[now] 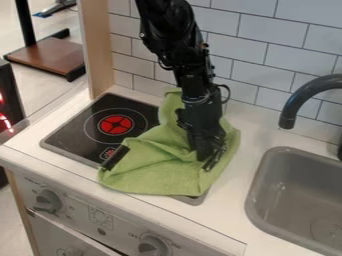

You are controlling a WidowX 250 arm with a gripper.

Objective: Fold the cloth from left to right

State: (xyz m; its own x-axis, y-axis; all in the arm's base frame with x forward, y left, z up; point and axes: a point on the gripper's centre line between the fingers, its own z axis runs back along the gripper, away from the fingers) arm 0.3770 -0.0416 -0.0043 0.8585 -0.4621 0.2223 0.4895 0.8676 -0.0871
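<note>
Closest to the camera, in front of the tool, two control knobs (pixel 153 246) sit on the toy stove's front panel, one well off to the left. Above them, the green cloth (pixel 150 172) lies rumpled across the cooktop (pixel 67 140) and onto the white tabletop (pixel 227 212). Its broad near part spreads in front and to the left of the tool (pixel 209 159), which hangs down over the cloth's right part; a narrower tongue runs back behind it. Whether the tool is open or closed on fabric I cannot tell from here. A short black bar (pixel 115 157) rests at the cloth's left edge. What matters for the fold is that this left edge lies well off to the tool's left: the tool would likely need to take hold there and carry it rightward, and the bar could get dragged along. To the tool's right is the grey sink (pixel 267 185). Farther back, the red burner mark (pixel 115 125) is to its left and the black faucet (pixel 287 119) to its right, with the tiled wall (pixel 274 62) behind.
</note>
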